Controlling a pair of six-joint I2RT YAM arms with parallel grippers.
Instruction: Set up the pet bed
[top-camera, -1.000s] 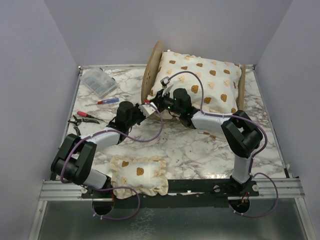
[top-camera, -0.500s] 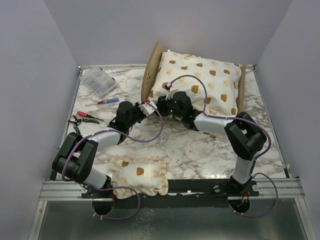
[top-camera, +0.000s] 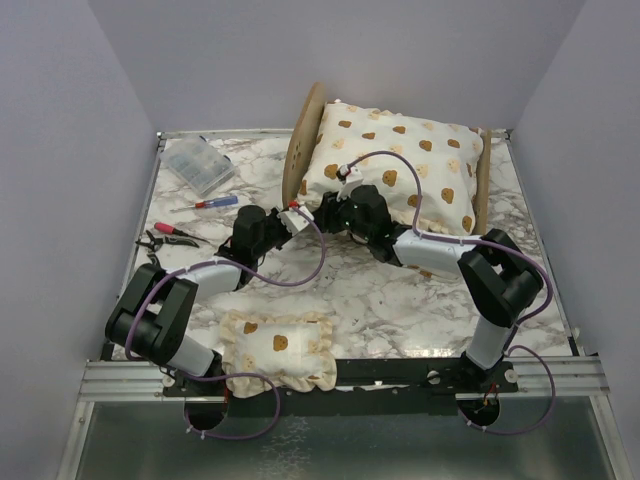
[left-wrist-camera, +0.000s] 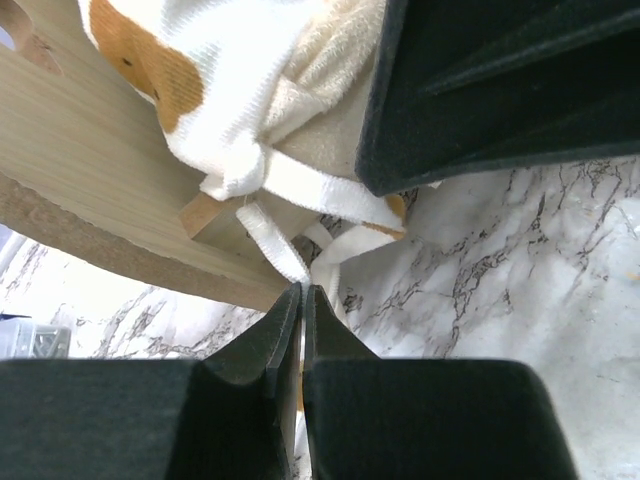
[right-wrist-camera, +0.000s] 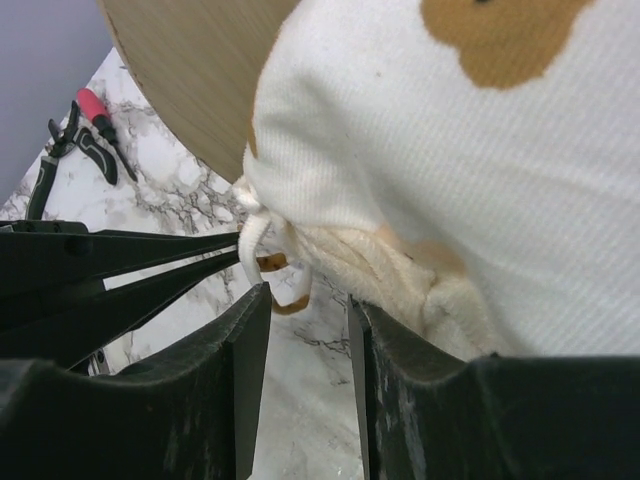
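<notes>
Where it stands at the upper centre of the top view, the pet bed (top-camera: 300, 150) is seen as a light plywood frame. Its rounded headboard (top-camera: 308, 115) is at the left and its low footboard (top-camera: 483, 185) at the right. The frame is almost wholly covered by a cream cushion (top-camera: 400, 160) printed with brown bears, so its base is hidden.

At the lower left corner of the cushion, just beside the headboard, a white tie (left-wrist-camera: 270, 235) hangs down. Its end is pinched in the left gripper (left-wrist-camera: 302, 292), whose fingers are pressed together on it. The right gripper (right-wrist-camera: 300, 330) is held just beside this, with its fingers parted by a narrow gap and a loop of tie (right-wrist-camera: 290, 290) lying ahead of that gap; nothing is grasped by it.

A small matching pillow (top-camera: 278, 348) is laid at the lower centre of the top view. A clear parts box (top-camera: 198, 165), a red-handled screwdriver (top-camera: 205, 203) and pliers (top-camera: 165, 238) are set at the left.

Everything is carried by a white surface (top-camera: 360, 290) veined in grey like marble. It is closed in by plain pale walls (top-camera: 420, 50) at the back and both sides.
</notes>
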